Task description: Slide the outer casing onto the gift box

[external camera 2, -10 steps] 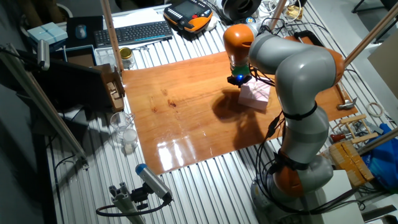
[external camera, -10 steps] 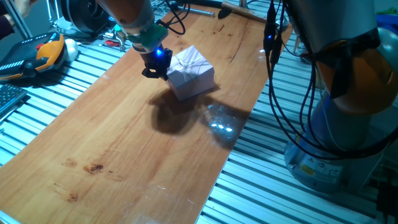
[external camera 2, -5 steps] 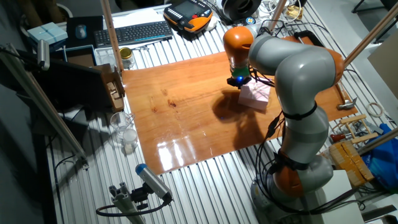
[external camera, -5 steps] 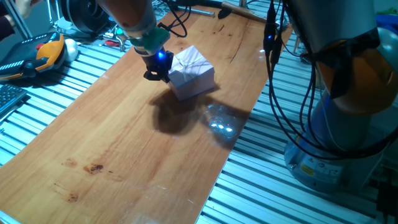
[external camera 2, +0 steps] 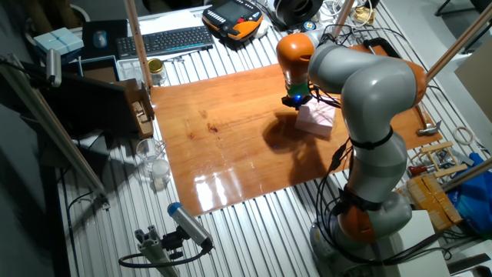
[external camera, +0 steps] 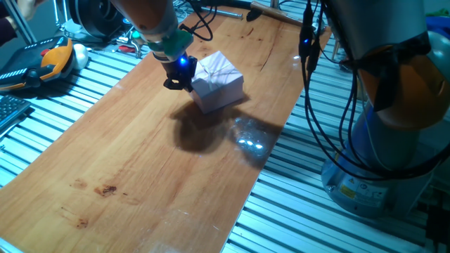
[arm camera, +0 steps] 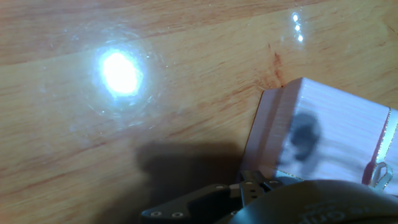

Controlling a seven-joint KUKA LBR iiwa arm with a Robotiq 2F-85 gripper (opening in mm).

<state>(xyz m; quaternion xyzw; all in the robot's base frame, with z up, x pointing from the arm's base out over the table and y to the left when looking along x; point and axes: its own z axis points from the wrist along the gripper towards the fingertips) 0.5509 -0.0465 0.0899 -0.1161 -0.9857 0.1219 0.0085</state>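
Note:
The outer casing (external camera: 219, 79) is a pale pink square cover with a thin ribbon cross on top, resting on the wooden table. It also shows in the other fixed view (external camera 2: 317, 117) and in the hand view (arm camera: 329, 137), where a small bow sits at its right edge. My gripper (external camera: 178, 79) is low at the casing's left side, touching or almost touching it, with its jaws together and nothing between them. It also shows in the other fixed view (external camera 2: 295, 100) and in the hand view (arm camera: 255, 184). The gift box with beige blocks is hidden or out of view.
The wooden table (external camera: 140, 169) lies on a slatted metal bench. An orange-black pendant (external camera: 49, 60) lies at the left edge, with cables and tools at the back. The robot's base (external camera 2: 369, 215) stands to the right. A keyboard (external camera 2: 165, 40) is further off.
My gripper has crept slightly toward the casing, and the casing has shifted a little to the right.

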